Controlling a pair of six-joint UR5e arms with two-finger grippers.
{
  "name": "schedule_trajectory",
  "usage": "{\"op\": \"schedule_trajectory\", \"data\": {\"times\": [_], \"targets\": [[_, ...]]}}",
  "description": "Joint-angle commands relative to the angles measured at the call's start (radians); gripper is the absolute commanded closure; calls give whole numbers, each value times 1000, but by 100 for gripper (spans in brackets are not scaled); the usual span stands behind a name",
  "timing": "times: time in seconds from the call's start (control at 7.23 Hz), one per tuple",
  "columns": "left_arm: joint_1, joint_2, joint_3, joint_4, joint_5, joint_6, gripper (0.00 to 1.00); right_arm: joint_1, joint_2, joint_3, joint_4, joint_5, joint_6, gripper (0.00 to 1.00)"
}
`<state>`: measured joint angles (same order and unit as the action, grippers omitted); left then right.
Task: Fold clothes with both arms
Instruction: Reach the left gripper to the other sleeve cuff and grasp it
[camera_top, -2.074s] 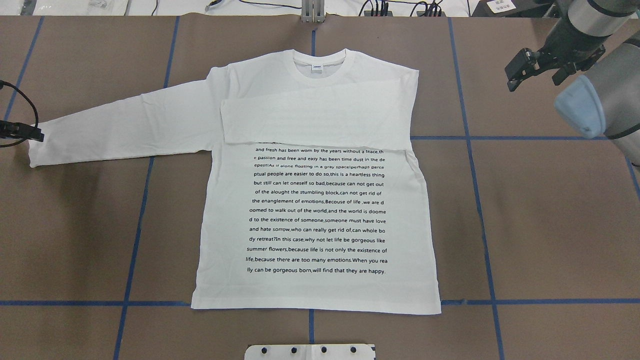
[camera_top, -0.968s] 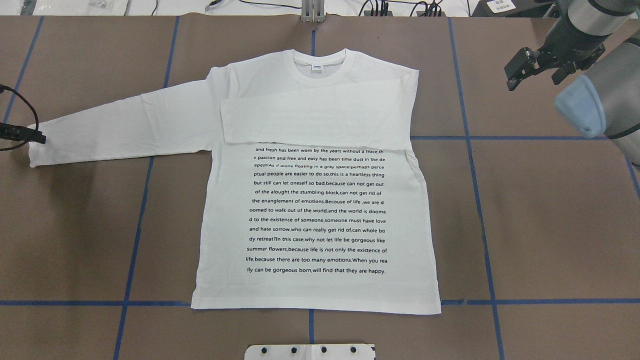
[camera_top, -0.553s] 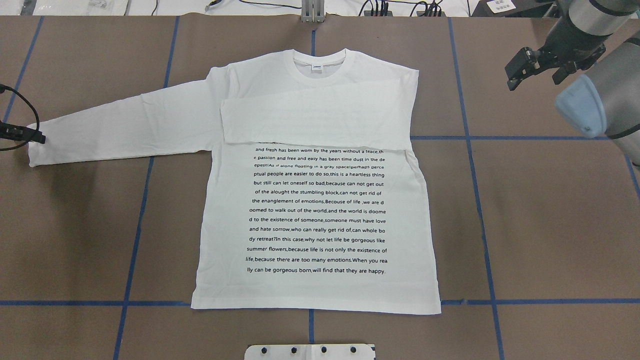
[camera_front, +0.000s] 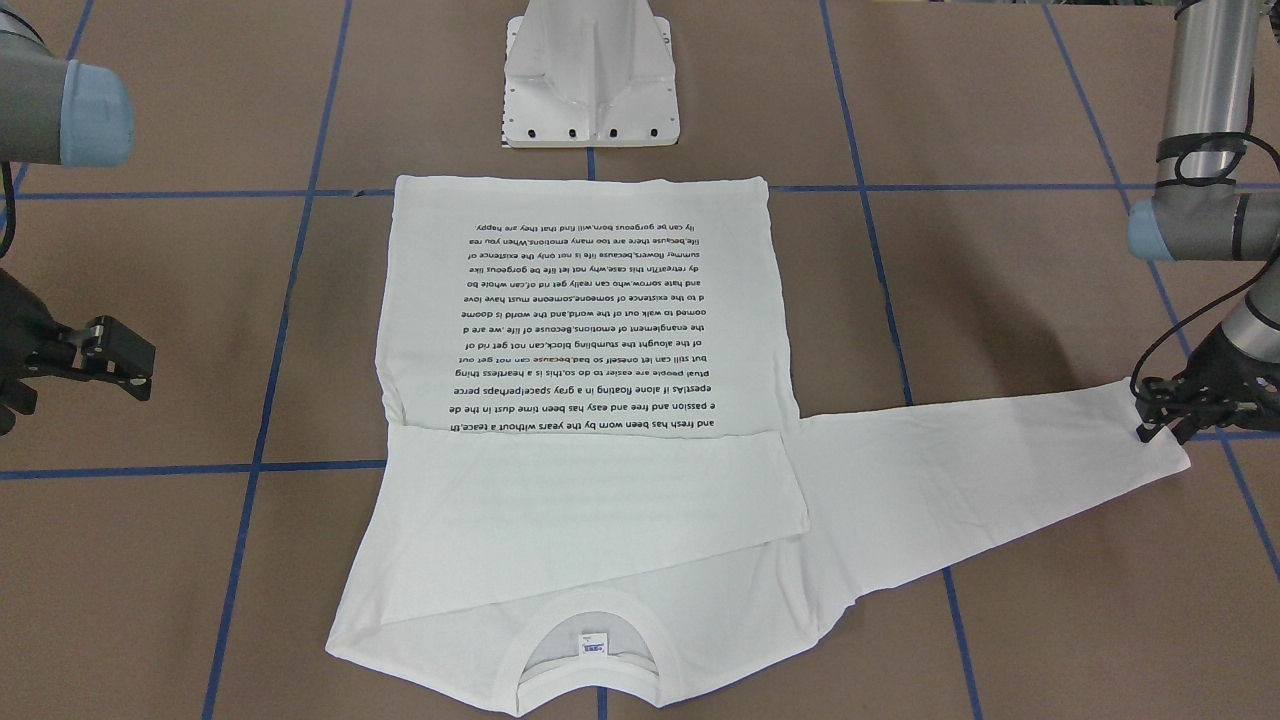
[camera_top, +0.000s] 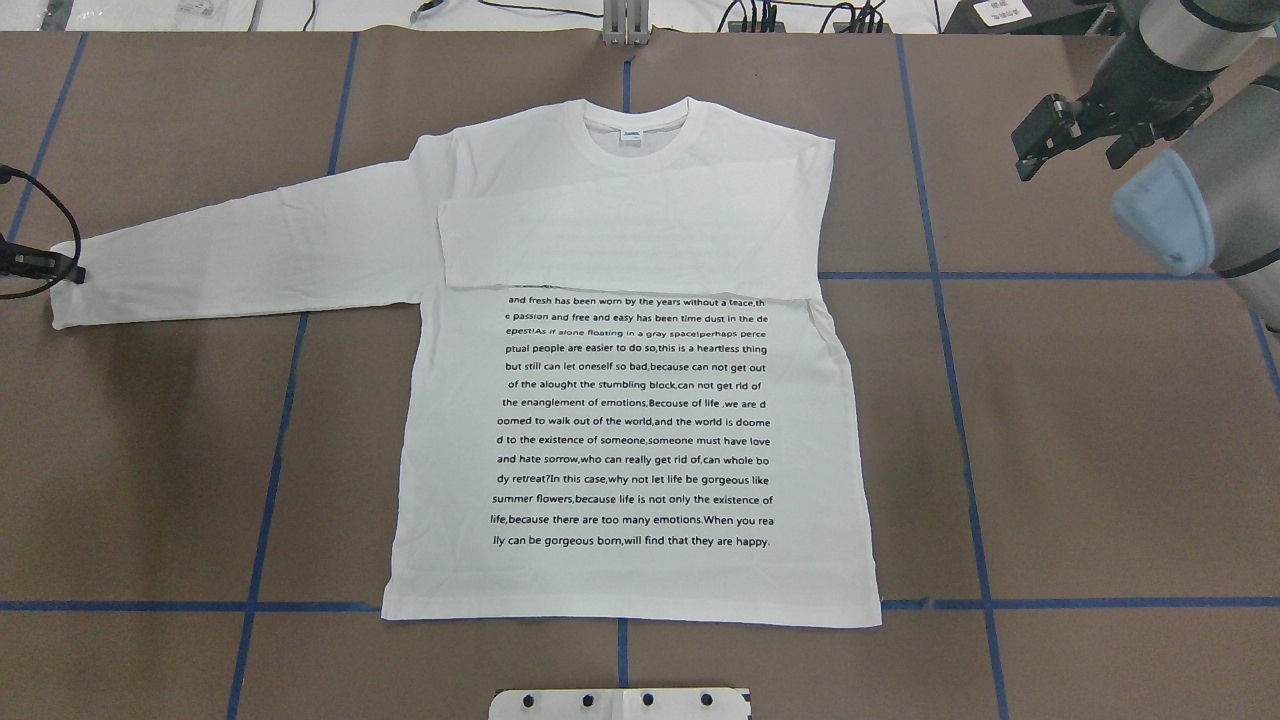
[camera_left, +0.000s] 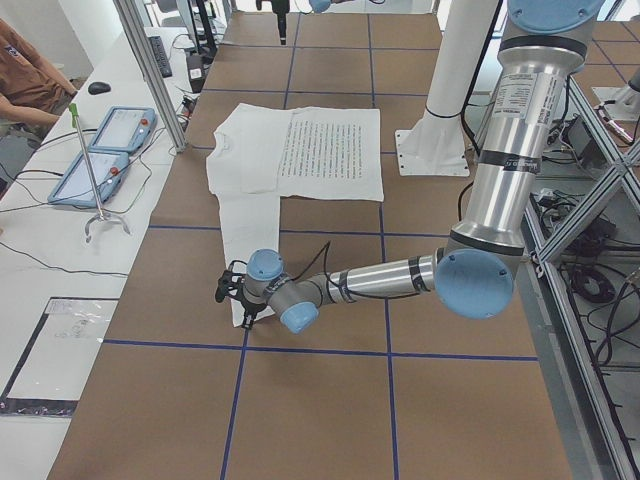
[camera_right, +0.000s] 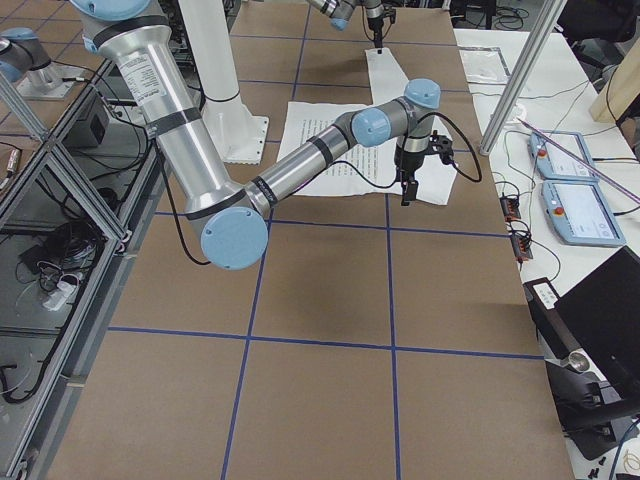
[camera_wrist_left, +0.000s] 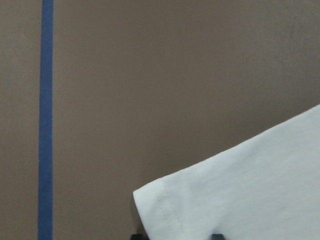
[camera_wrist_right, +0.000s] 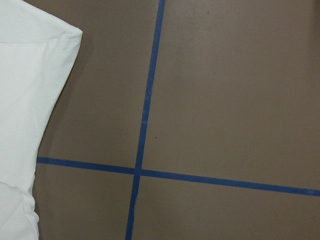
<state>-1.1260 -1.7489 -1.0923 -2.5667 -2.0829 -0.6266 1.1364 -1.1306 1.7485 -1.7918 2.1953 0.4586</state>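
Eyeing the shirt's (camera_top: 640, 420) soft, light cuff (camera_top: 75, 295) as my pinch spot, left gripper (camera_front: 1162, 425) right at it, closed or not I can't tell, right gripper (camera_top: 1067, 163) open, empty.

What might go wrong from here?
1. The left gripper sits at the very corner of the outstretched cuff of the shirt; a grip that shallow may slip when lifted.
2. The right gripper hangs clear of the cloth, so dragging that cuff could shift the body or disturb the folded sleeve on the chest.
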Motion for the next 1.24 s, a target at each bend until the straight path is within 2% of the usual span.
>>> {"op": "schedule_trajectory", "data": {"times": [0.0, 0.14, 0.28, 0.83, 1.11], "targets": [[0, -1, -23, -1, -3, -1, 79, 0, -5, -1, 0, 0, 0, 0], [0, -1, -38, 2, -19, -2, 92, 0, -6, -3, 0, -2, 0, 0], [0, 0, -69, 6, -79, -39, 100, 0, -6, -4, 2, -2, -2, 0], [35, -29, -199, 31, -117, -278, 100, 0, -55, 0, 11, -3, -2, 0], [105, -186, -233, 161, -117, -451, 100, -1, -96, 6, 17, -5, 8, 0]]}}
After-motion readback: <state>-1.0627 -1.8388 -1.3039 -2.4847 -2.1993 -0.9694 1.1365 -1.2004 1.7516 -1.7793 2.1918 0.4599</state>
